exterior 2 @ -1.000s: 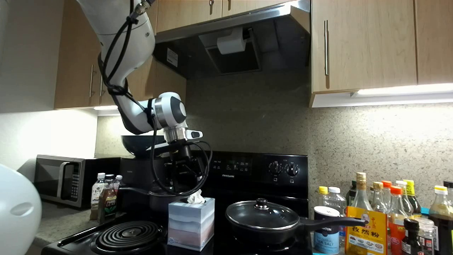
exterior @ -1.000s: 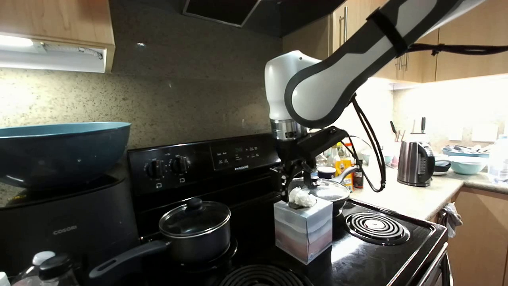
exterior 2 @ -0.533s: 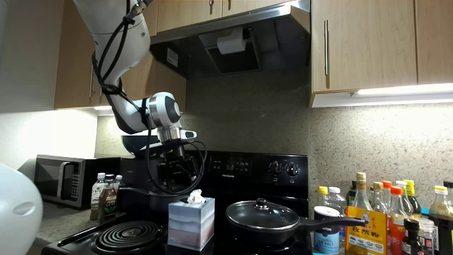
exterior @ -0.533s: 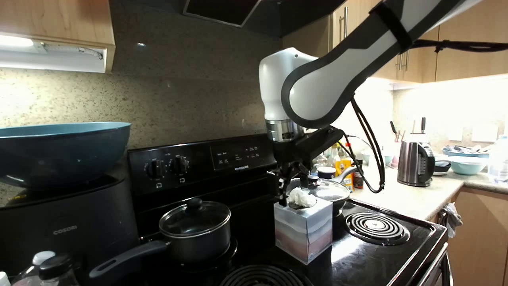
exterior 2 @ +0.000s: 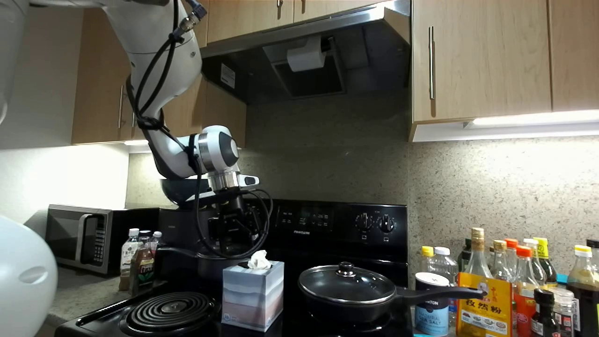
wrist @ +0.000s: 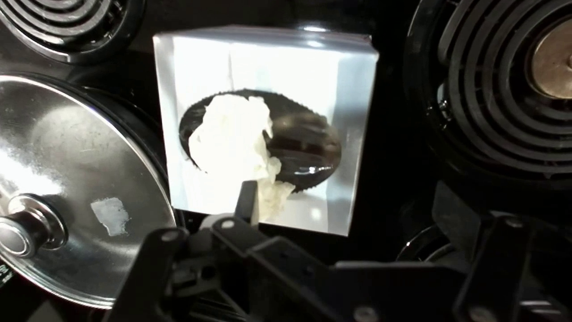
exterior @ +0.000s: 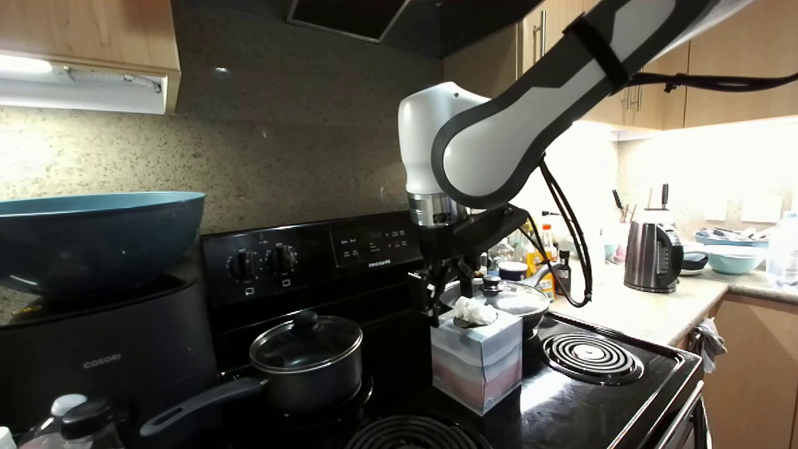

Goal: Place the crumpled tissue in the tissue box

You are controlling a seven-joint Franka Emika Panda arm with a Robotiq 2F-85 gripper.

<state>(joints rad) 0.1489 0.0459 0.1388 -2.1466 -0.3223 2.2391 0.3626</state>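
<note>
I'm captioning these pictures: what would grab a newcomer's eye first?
Likely the white robot arm, stretched over the black stove in both exterior views. Next, the crumpled tissue, bright white over part of the oval opening of the tissue box in the wrist view. A yellow packet stands out in front of bottles in an exterior view.

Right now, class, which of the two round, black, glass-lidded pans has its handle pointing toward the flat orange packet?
The wide, shallow black frying pan with a shiny-ringed knob; the deeper black saucepan points its handle away.
</note>
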